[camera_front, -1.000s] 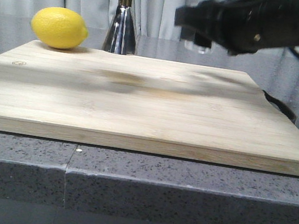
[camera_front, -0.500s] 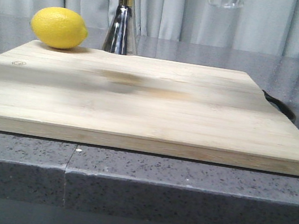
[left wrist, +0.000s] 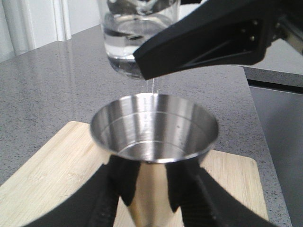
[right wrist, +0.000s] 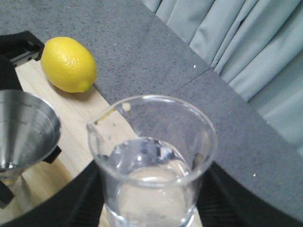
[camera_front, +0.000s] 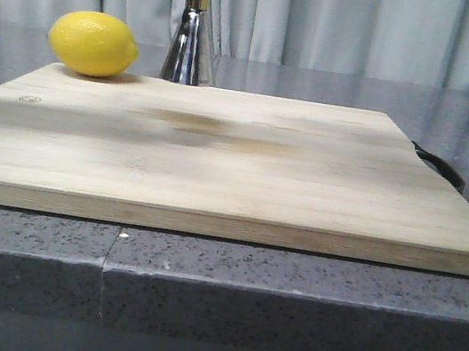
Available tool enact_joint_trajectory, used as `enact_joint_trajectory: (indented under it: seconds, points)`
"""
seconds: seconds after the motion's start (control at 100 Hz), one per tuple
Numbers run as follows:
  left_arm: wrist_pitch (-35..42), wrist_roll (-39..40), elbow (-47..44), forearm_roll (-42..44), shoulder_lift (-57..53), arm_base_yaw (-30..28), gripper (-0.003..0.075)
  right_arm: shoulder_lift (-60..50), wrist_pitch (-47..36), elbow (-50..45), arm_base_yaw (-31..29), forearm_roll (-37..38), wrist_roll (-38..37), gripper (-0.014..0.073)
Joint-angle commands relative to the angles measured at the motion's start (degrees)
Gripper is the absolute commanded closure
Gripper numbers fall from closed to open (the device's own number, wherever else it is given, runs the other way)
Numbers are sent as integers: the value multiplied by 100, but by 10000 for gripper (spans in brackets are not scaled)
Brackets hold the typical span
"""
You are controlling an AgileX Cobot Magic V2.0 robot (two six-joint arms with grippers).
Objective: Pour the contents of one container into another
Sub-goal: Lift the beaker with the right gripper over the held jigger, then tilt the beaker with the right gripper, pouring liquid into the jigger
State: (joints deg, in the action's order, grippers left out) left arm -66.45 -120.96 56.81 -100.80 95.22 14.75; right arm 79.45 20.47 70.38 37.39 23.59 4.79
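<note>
Right pincer (right wrist: 151, 208) grips the beaker (right wrist: 151, 165), raised above the jigger (left wrist: 154, 137).
Left pincer (left wrist: 151, 194) clamps the jigger's waist at the board's (camera_front: 220, 155) far edge.

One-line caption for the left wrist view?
Clear glass beaker of water held above shiny steel jigger in left gripper.

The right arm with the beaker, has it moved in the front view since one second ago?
Yes. It hung over the cutting board to the right of the jigger, then rose toward the top edge; now it is out of the front view.
</note>
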Motion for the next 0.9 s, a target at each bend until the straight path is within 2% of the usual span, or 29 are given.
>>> enact_joint_trajectory:
  seconds: [0.0,0.31,0.89]
  points:
    - [-630,40,169,-458,-274,50,489,-228,-352,230,128,672,62,275]
    - [-630,40,169,-458,-274,50,489,-228,-366,230,409,1874,62,275]
    - [-630,40,169,-458,-274,50,489,-228,-1002,230,409,2820,62,275]
